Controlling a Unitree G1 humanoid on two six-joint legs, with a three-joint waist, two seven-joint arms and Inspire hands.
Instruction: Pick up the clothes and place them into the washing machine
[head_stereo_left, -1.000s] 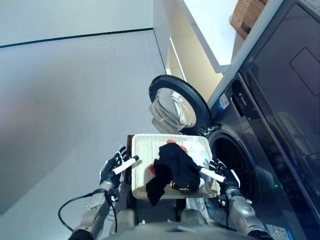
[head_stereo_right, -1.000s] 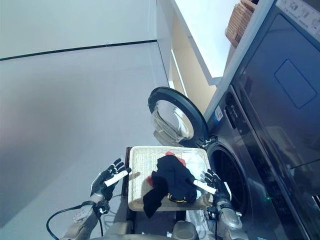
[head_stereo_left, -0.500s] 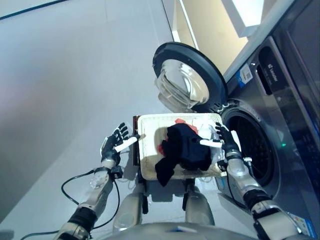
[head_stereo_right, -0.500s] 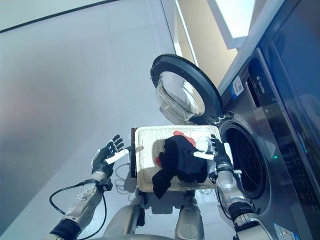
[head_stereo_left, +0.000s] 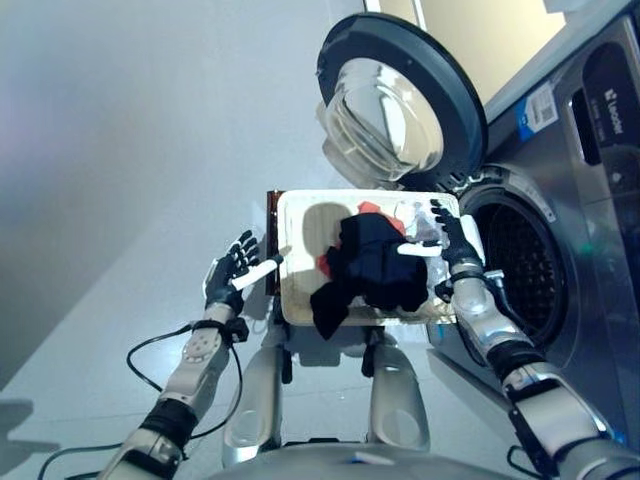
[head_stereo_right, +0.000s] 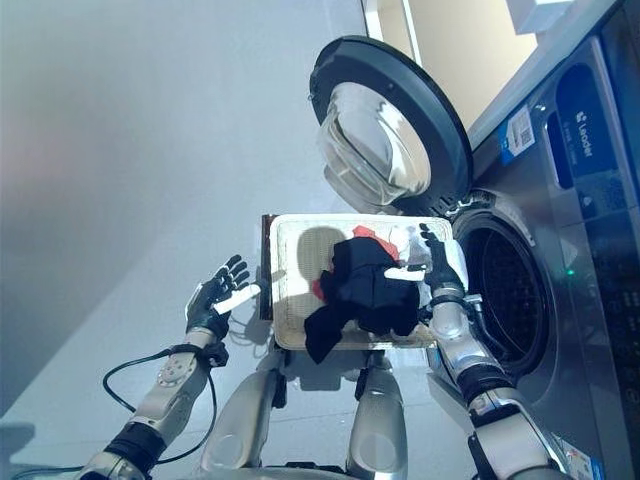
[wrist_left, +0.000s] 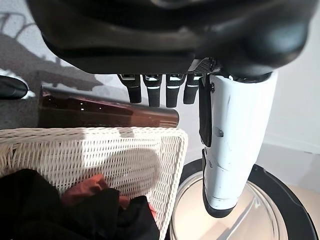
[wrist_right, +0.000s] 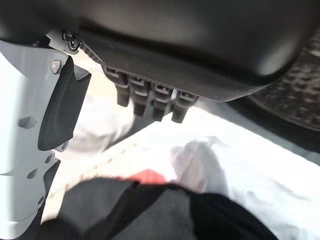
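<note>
Grey floor; clothes (head_stereo_left: 372, 266) heaped in basket (head_stereo_left: 297, 300) between both spread, empty robot hands (head_stereo_left: 232, 275) (head_stereo_left: 447, 238).

The wicker basket (head_stereo_left: 297, 232) is cream-white with a woven pattern. In it lies a black garment (head_stereo_left: 375, 265), a red cloth (head_stereo_left: 368, 209) under it, and a white cloth (head_stereo_left: 412, 214). The washing machine (head_stereo_left: 590, 220) is dark grey, with a dark grey door ring (head_stereo_left: 345, 40) around clear glass. Its drum (head_stereo_left: 520, 265) is dark and dotted. The floor (head_stereo_left: 120, 150) is pale grey. Both hands are black, the left hand (head_stereo_left: 232, 275) and right hand (head_stereo_left: 445, 235), with white thumb covers.
</note>
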